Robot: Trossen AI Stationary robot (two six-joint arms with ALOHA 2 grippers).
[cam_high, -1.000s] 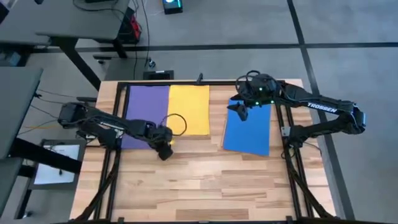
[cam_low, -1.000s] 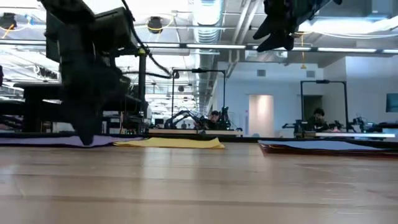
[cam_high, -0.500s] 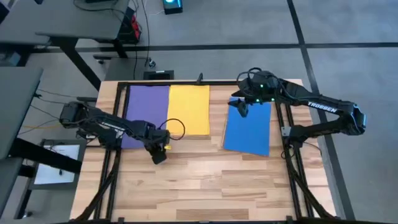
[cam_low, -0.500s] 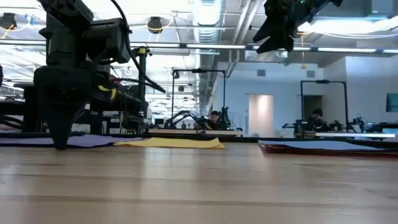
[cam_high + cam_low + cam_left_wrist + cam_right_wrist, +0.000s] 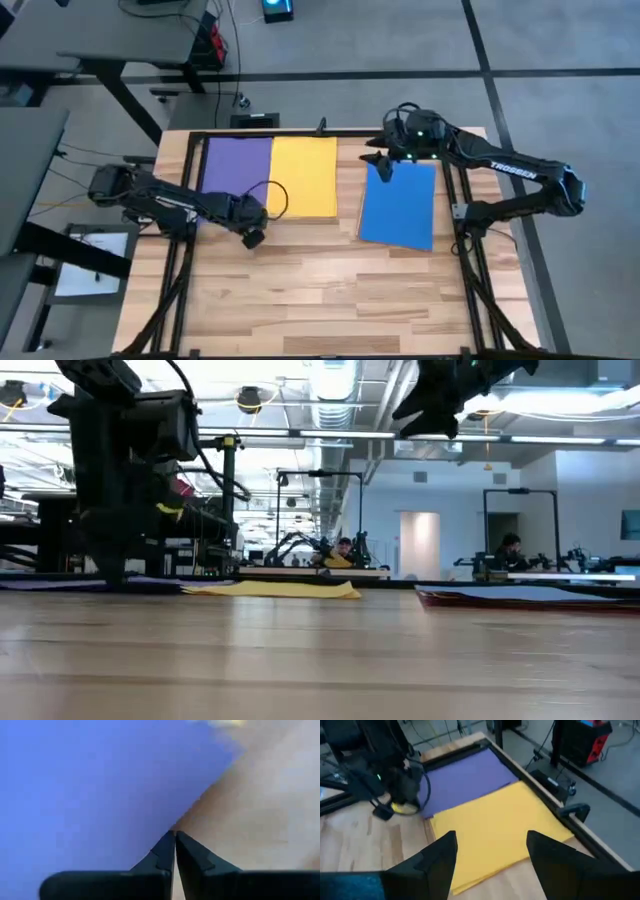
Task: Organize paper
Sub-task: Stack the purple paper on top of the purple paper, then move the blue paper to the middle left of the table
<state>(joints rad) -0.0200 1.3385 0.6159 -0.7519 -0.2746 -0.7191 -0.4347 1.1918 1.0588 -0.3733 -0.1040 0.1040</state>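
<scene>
— High view first: where is the paper lying?

— Three sheets are lying flat on the wooden table [image 5: 320, 290]; the purple sheet [image 5: 236, 170] is sitting at the far left, the yellow sheet [image 5: 303, 176] is touching its right edge, and the blue sheet [image 5: 399, 203] is lying apart to the right, slightly tilted; under the blue one a darker edge is showing in the low view, though I cannot tell its colour.

— And the left gripper?

— The left gripper [image 5: 251, 236] is sitting low at the near corner of the purple sheet, close to where purple meets yellow; in the left wrist view its two dark fingers [image 5: 165, 855] are pressing together, tips meeting right at the purple sheet's edge where the bare wood begins; whether any paper is caught between them I cannot tell.

— The right one?

— The right gripper [image 5: 380, 167] is hanging above the far left corner of the blue sheet, well off the table, as the low view is showing it up near the ceiling lights; its fingers [image 5: 435, 857] are standing wide apart with nothing between them, and its camera is looking across at the yellow and purple sheets and the left arm.

— Anything beyond the table?

— People are sitting at benches far back in the room.
</scene>
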